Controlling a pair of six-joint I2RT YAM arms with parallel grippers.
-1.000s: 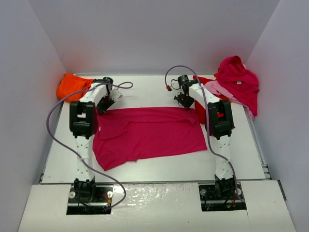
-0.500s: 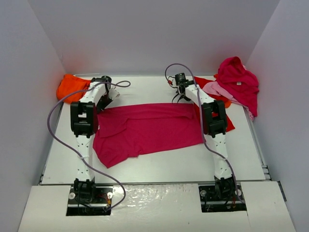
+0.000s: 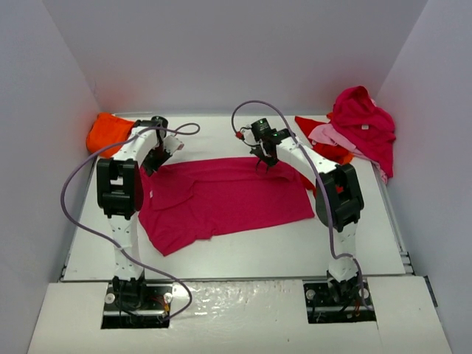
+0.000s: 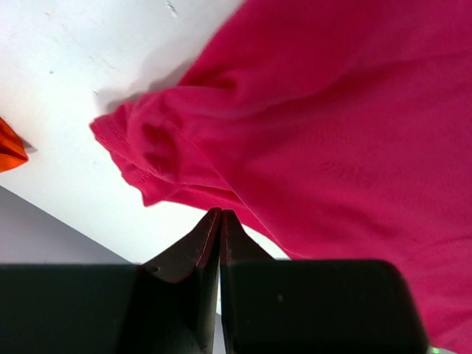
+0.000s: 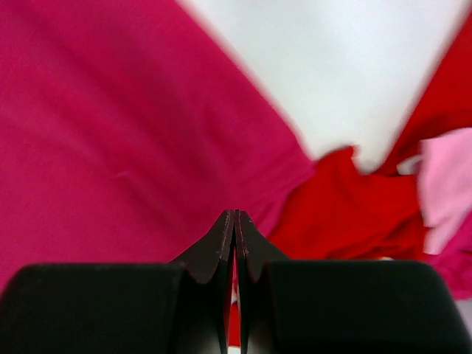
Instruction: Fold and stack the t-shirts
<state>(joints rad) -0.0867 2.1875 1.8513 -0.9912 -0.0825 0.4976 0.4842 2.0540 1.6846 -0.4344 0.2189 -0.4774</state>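
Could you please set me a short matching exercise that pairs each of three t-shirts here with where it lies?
Things:
1. magenta t-shirt
2. orange t-shirt
3. light pink t-shirt

Places:
A. bunched in the far left corner
B. spread out in the middle of the table
C. at the far right, partly under a heaped crimson t-shirt

Pairs: 1-B, 2-A, 3-C

- You will find no legible text, brand, number or sign in any view.
- Small white tag (image 3: pixel 363 126) on the crumpled magenta-crimson cloth t-shirt (image 3: pixel 352 109), far right of the top view: too small for you to read.
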